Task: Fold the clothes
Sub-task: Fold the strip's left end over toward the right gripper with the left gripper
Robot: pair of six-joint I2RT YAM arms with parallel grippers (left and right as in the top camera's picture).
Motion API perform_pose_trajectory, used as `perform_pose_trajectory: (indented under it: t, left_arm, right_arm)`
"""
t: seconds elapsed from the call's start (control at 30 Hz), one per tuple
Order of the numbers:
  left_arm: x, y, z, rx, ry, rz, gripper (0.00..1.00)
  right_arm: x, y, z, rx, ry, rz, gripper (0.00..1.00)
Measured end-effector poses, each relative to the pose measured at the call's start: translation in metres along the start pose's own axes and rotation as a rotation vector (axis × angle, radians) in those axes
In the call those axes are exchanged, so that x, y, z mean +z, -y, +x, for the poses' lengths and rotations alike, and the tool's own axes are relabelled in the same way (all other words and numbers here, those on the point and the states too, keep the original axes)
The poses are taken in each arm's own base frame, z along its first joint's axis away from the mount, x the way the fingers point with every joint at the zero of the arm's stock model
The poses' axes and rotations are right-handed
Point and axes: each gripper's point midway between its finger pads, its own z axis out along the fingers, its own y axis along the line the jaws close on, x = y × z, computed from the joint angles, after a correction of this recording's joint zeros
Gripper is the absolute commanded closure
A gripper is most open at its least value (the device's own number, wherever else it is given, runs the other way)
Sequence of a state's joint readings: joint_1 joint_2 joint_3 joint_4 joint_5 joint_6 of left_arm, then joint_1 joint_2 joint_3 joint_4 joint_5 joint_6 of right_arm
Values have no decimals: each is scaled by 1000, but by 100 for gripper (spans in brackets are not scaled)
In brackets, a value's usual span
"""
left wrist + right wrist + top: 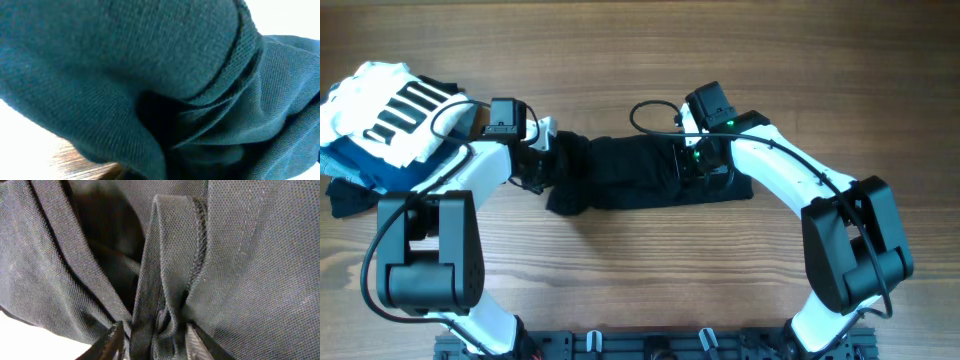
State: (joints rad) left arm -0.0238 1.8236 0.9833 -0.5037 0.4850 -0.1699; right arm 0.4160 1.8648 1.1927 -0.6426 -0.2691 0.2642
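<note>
Lying on the worktop: a black shirt (pixel 630 182), bunched into a long, narrow, rumpled band across the middle of the wood between the two arms.
Shirt fabric: soft, fine knit with a tiny mesh-like weave. The right wrist view shows a stitched hem standing up as a ridge. The left wrist view shows thick, rounded folds stacked in layers.
Right end effector (pixel 154 341): its two dark fingertips (pixel 112 342) are apart on either side of the raised ridge of fabric, not pinching the shirt. From overhead it sits on the right half of the band.
Left end effector (pixel 550 160): at the left end of the shirt, where the cloth bulges. Fabric fills its camera and hides the fingers, so I cannot tell whether they are spread or closed.
Pile at far left: a white garment with black stripes (pixel 390 110), loosely heaped on blue folded garments (pixel 390 172), apart from the shirt.
Worktop (pixel 640 60): flat, light brown wood with lengthwise grain.
</note>
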Motion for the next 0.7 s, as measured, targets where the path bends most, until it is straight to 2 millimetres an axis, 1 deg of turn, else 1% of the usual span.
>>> perform_pose_trajectory:
  t: [0.1, 0.13, 0.2, 0.27, 0.33, 0.37, 0.43, 0.47, 0.5, 0.53, 0.57, 0.6, 0.63, 0.7]
  left_arm:
    - [-4, -6, 4, -41, -20, 5, 96]
    - [-9, -12, 7, -72, -33, -1, 96]
    - [-25, -19, 5, -119, -32, -10, 96]
    - [-45, -17, -5, -133, -3, -9, 96]
    - [-63, -7, -17, -107, 50, -4, 96]
    - [-69, -4, -19, -101, 63, -6, 96]
    - [-78, -5, -16, -104, 65, -38, 96]
    - [-82, -9, -12, -113, 52, -70, 96]
    - [-85, -11, -9, -122, 40, -95, 95]
    - [-85, -12, -8, -125, 36, -103, 95]
    - [-93, -13, -7, -133, 24, -132, 95]
    - [-98, -12, -8, -135, 21, -143, 95]
    - [-105, -9, -13, -131, 29, -149, 95]
    - [-119, -2, -20, -126, 43, -158, 94]
  right_arm:
    - [0, 0, 0, 5, -2, 0, 63]
    - [0, 1, 2, 7, -7, 2, 63]
    - [0, 1, 2, 10, -7, 3, 62]
    - [0, 1, 2, 10, -7, 3, 62]
    - [0, 1, 2, 11, -7, 3, 63]
    - [0, 2, 3, 15, -14, 5, 63]
    - [-4, 9, 10, 39, -46, 17, 60]
    - [-10, 14, 7, 57, -37, 20, 59]
    - [-20, 21, 1, 72, -14, 21, 58]
    - [-37, 29, -8, 85, 29, 20, 58]
    - [-50, 35, -13, 93, 56, 22, 59]
    - [-67, 44, -16, 105, 80, 32, 58]
    - [-77, 53, -16, 122, 89, 45, 57]
    - [-82, 71, -10, 158, 72, 93, 55]
